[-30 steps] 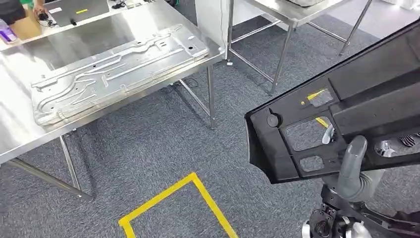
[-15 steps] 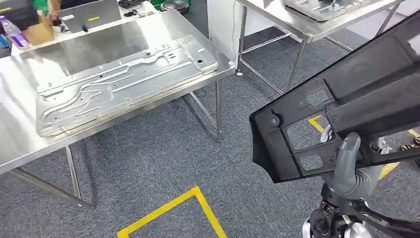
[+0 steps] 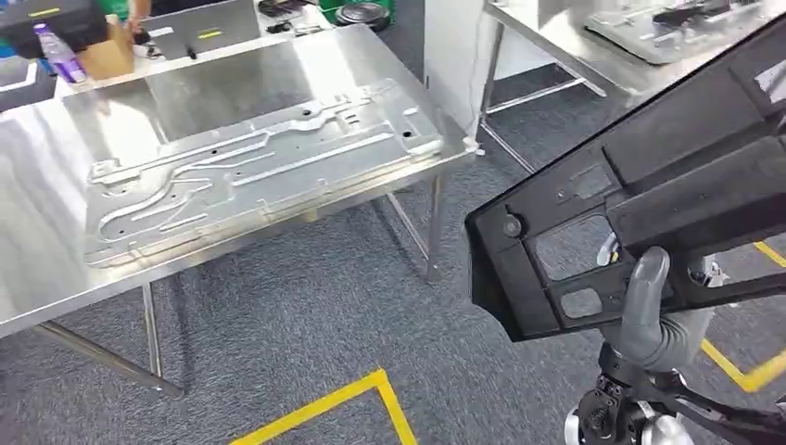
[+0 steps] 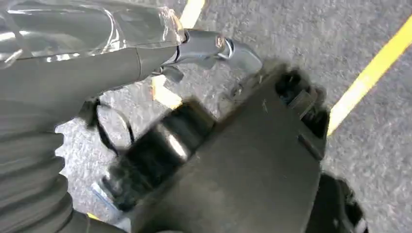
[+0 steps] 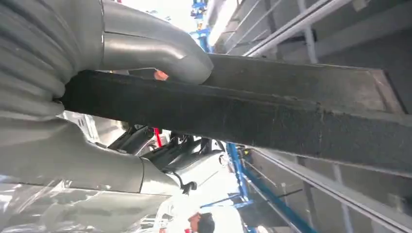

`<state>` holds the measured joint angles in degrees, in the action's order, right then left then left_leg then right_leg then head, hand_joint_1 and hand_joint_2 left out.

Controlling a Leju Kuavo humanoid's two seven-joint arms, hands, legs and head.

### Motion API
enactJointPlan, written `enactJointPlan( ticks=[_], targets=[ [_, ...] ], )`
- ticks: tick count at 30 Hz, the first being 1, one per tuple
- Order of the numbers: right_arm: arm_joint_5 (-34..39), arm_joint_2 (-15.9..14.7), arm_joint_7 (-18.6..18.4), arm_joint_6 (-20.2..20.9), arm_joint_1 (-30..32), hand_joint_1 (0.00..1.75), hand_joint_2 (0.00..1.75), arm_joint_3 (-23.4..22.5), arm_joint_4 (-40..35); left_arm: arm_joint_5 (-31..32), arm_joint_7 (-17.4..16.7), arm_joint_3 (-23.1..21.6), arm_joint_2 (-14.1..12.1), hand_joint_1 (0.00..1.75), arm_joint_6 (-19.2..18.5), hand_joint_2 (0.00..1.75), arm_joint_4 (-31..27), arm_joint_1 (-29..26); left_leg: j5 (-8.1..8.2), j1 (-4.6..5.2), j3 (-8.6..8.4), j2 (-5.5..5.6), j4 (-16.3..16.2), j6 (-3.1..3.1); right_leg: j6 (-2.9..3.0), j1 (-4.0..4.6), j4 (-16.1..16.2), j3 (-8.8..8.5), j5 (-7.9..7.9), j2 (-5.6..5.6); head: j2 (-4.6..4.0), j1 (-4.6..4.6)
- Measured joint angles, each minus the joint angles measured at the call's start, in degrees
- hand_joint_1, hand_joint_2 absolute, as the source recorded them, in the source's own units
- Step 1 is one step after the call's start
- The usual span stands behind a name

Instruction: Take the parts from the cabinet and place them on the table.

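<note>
The left hand (image 3: 653,306) grips the long black part (image 3: 649,204), thumb over its edge; the right hand (image 5: 97,73) clamps it too; the table (image 3: 56,278) lies ahead-left.

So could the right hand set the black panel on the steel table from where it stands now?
Probably not yet: the right hand grips the black panel, but open carpet separates it from the steel table.
</note>
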<state>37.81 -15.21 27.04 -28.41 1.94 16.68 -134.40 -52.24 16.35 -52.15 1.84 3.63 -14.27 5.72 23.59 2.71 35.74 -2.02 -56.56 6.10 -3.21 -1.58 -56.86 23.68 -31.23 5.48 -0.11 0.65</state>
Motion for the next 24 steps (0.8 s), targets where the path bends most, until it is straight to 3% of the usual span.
enactJointPlan(
  ticks=[1,2,3,4,6,7,8,9,10,11,12,13,14,15,17,18,19,21,22,23,24],
  targets=[
    [-0.07,-0.02,0.0,0.0,-0.23,1.75,1.75,0.02,0.0,-0.04,0.0,-0.02,0.0,0.0,0.02,1.75,0.0,0.18,-0.52,-0.05,-1.52,1.16,0.92,0.23,-0.29,0.1,-0.25,-0.96,0.14,0.23,0.02,-0.04],
    [-0.07,-0.06,-0.06,-0.02,-0.41,1.75,1.75,0.09,0.04,-0.04,-0.02,-0.02,0.0,0.0,0.02,1.75,0.0,0.06,-1.14,-0.59,-3.54,1.72,1.79,0.26,-0.21,-0.19,-2.09,-0.69,-0.42,-0.99,0.0,0.14],
    [-0.11,-0.07,-0.13,-0.02,-0.39,1.75,1.75,0.13,0.0,-0.04,-0.06,-0.02,-0.04,0.0,0.02,1.75,0.0,0.34,-0.92,-0.7,-4.19,1.99,2.08,0.57,-0.11,0.13,-5.5,1.09,-0.68,-3.05,-0.07,0.02],
    [-0.22,-0.18,-0.15,-0.04,-0.36,1.75,1.75,0.13,0.0,-0.09,-0.09,-0.02,-0.11,0.0,0.02,1.75,0.0,0.58,-0.76,-0.77,-4.46,2.7,2.08,0.61,-0.12,0.12,-9.82,4.1,-1.5,-4.32,-0.07,0.16],
    [-0.11,-0.2,-0.41,-0.26,-0.19,1.75,1.75,0.13,0.02,-0.11,-0.09,-0.15,0.08,0.0,0.02,1.75,0.0,0.56,0.28,-0.8,-5.32,4.13,2.08,0.4,-0.4,0.15,-15.72,9.81,-5.73,-5.12,-0.07,0.24],
    [-0.07,-0.22,-0.5,-0.35,-0.07,1.75,1.75,0.18,0.11,-0.18,-0.09,-0.24,0.17,0.0,0.02,1.75,0.0,0.45,0.86,-0.82,-6.01,5.04,2.08,0.29,-0.57,0.16,-16.14,11.55,-7.5,-5.13,-0.07,0.26],
    [-0.09,-0.22,-0.46,-0.37,-0.02,1.75,1.75,0.2,0.13,-0.24,-0.09,-0.28,0.24,0.0,0.02,1.75,0.0,0.35,1.49,-0.88,-6.84,5.85,2.08,0.16,-0.67,0.16,-14.86,12.37,-7.67,-5.15,-0.07,0.33],
    [-0.11,-0.22,-0.48,-0.39,-0.05,1.75,1.75,0.2,0.13,-0.37,-0.09,-0.28,0.24,0.0,0.02,1.75,0.0,0.18,2.2,-0.95,-7.8,6.71,2.08,-0.03,-0.68,0.15,-12.16,12.45,-6.43,-5.21,-0.07,0.35],
    [-0.11,-0.22,-0.57,-0.46,-0.02,1.75,1.75,0.24,0.17,-0.39,-0.09,-0.31,0.24,0.0,0.02,1.75,0.0,0.04,2.91,-1.06,-8.86,7.51,2.08,-0.23,-0.79,0.14,-8.02,12.05,-2.99,-5.66,-0.09,0.39],
    [-0.13,-0.22,-0.79,-0.59,-0.03,1.75,1.75,0.26,0.2,-0.44,-0.09,-0.33,0.24,0.0,0.02,1.75,0.0,0.01,3.61,-1.14,-9.52,8.21,2.09,-0.49,-0.88,0.11,-3.51,11.62,2.5,-7.19,-0.07,0.61],
    [-0.29,-0.22,-1.12,-0.68,0.01,1.75,1.75,0.33,0.33,-0.68,-0.09,-0.35,0.22,0.0,0.02,1.75,0.0,0.12,4.26,-1.16,-10.23,8.9,1.69,-0.79,-0.85,-0.15,-0.28,11.94,7.39,-9.45,-0.09,0.85],
    [-0.55,-0.22,-1.55,-0.87,0.01,1.75,1.75,0.37,0.46,-0.85,-0.22,-0.35,0.28,0.0,0.04,1.75,-0.02,0.08,4.72,-1.19,-10.06,9.8,1.93,-1.16,-0.2,0.2,-0.92,11.39,5.11,-9.17,-0.07,1.23],
    [-0.64,-0.33,-2.12,-0.83,-0.02,1.75,1.75,0.42,0.52,-0.98,-0.4,-0.37,0.39,0.0,0.06,1.75,0.0,0.18,5.22,-1.34,-10.17,10.27,2.41,-1.83,0.52,0.72,-0.37,10.75,6.47,-9.07,-0.09,1.27],
    [-0.75,-0.31,-2.36,-0.81,-0.1,1.75,1.75,0.55,0.59,-1.18,-0.55,-0.37,0.39,0.0,0.26,1.75,0.0,0.05,4.09,-1.16,-10.64,10.34,0.95,-2.34,1.66,0.63,0.54,10.05,7.74,-8.79,-0.07,1.44],
    [-1.27,-0.28,-2.91,-0.46,-1.07,1.75,1.75,0.85,0.83,-1.57,-0.98,-0.39,0.24,0.0,0.65,1.75,0.02,-0.01,3.81,-0.74,-10.59,10.23,0.54,-2.47,2.39,0.21,1.14,8.56,7.09,-7.1,-0.07,1.51],
    [-1.36,-0.28,-3.12,-0.37,-1.18,1.75,1.75,0.9,0.89,-1.72,-1.05,-0.39,0.22,0.0,0.68,1.75,0.0,0.1,4.92,-0.83,-10.16,7.43,-0.8,-2.93,2.54,0.16,1.4,8.14,7.14,-6.39,-0.09,1.49],
    [-1.42,-0.24,-3.43,-0.33,-1.1,1.75,1.75,0.99,1.0,-1.77,-1.14,-0.39,0.24,0.0,0.7,1.75,0.02,0.35,6.75,-1.24,-8.17,5.43,-4.01,-3.83,2.62,0.02,1.42,7.96,6.84,-5.99,-0.09,1.33],
    [-1.75,-0.22,-3.65,-0.24,-1.3,1.75,1.75,1.84,1.71,-1.77,-1.14,-0.39,0.24,0.0,0.83,1.75,0.02,0.53,10.26,-2.36,-2.74,3.89,-11.73,-5.31,2.78,-0.08,1.41,7.78,6.23,-4.47,-0.09,1.31],
    [-1.82,-0.22,-3.65,-0.15,-1.42,1.75,1.75,2.25,2.03,-1.77,-1.14,-0.41,0.24,0.0,0.87,1.75,0.02,0.5,10.56,-2.91,-0.85,3.58,-13.69,-5.83,2.74,-0.18,1.41,7.65,5.96,-3.88,-0.09,1.31],
    [-1.82,-0.15,-3.65,-0.13,-1.47,1.75,1.75,2.58,2.23,-1.77,-1.14,-0.41,0.24,0.0,0.96,1.75,0.02,0.32,9.48,-3.33,-0.17,3.23,-13.0,-6.08,2.59,-0.34,1.41,7.33,5.61,-3.27,-0.09,1.29],
    [-1.82,-0.11,-3.65,-0.13,-1.52,1.75,1.75,2.73,2.32,-1.77,-1.14,-0.41,0.24,0.0,0.96,1.75,0.02,0.17,7.53,-3.56,-0.67,2.98,-10.4,-6.07,2.42,-0.41,1.41,6.97,5.26,-2.74,-0.09,1.29]
  ],
)
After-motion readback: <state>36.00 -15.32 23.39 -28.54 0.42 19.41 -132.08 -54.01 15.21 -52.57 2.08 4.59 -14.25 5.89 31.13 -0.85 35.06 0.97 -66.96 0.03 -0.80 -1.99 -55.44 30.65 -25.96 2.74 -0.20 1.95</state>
